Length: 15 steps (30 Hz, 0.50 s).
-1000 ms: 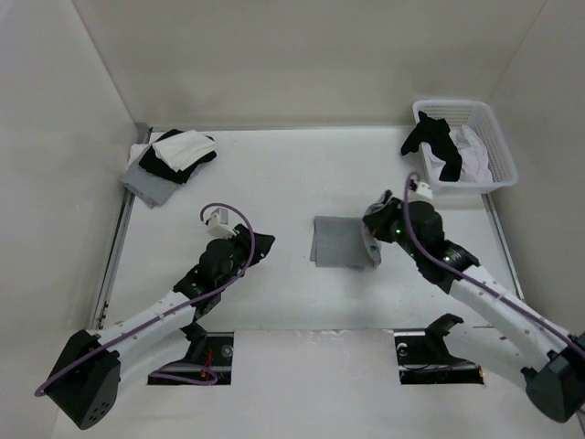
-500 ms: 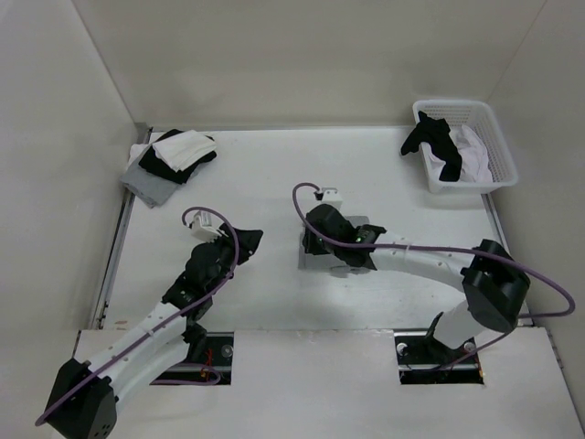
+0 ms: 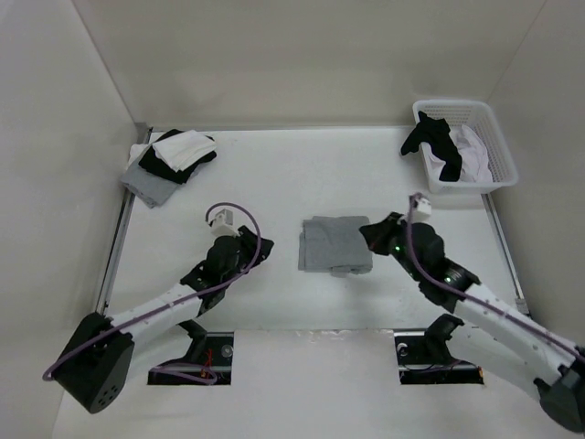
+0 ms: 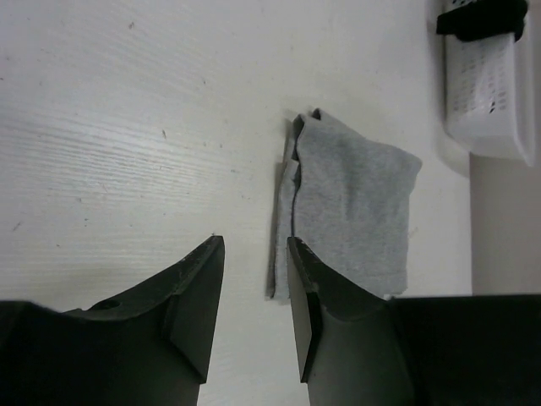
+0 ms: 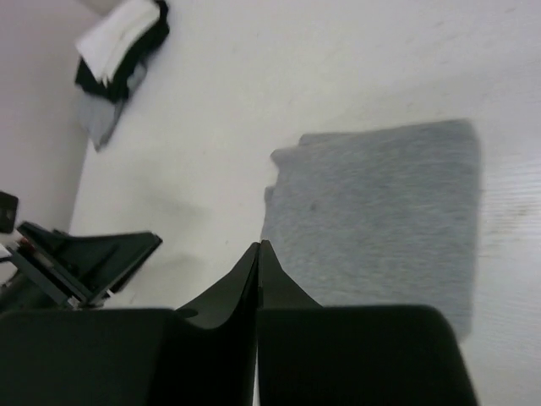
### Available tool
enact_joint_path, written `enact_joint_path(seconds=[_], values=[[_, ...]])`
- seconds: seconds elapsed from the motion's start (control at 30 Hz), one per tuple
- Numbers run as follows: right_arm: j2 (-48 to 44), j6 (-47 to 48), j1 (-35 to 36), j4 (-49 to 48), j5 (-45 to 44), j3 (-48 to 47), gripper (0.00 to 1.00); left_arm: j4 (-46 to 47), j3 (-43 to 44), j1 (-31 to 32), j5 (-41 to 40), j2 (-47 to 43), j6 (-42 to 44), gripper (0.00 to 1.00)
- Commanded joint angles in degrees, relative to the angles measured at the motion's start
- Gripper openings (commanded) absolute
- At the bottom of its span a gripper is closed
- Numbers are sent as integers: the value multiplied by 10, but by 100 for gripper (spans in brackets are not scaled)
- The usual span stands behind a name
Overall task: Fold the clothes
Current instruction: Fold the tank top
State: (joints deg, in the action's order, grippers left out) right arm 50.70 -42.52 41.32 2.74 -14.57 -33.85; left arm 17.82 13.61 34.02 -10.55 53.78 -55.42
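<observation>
The grey T-shirt (image 3: 334,245) lies as a folded rectangle in the middle of the worktop (image 3: 274,174), between my two arms and held by neither.

My main worry is the fold coming undone. The layers along its left edge sit staggered rather than flush, so a gripper sweeping low across them could drag the top layer off or bunch it. A poor pick-up is the smaller risk: pinching only the upper layer would likely let the rest fall open.

The right gripper (image 3: 370,234) sits just beside the shirt's right edge, its fingers pressed together with nothing between them. I can't tell whether it touches the cloth. The left gripper (image 3: 263,249) is near the left edge but apart from it. Its jaws are parted a moderate way and empty, pointing toward that staggered edge.
</observation>
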Motion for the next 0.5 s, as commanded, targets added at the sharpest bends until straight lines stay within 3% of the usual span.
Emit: enact_joint_path(seconds=[0.0,0.17,0.33,0.47], values=[[-119,-24,-61,-56,-9,84,0,33,58,24,0,54,42,34],[-190,-61,-175,-63,9,170,2,28,103,50,1,133,74,34],[-165,-68,-247,-124,2,237,32,-21,130,40,1,158,105,38],[-135,-68,-278,-186,13,283,36,-46,137,18,3,157,112,40]])
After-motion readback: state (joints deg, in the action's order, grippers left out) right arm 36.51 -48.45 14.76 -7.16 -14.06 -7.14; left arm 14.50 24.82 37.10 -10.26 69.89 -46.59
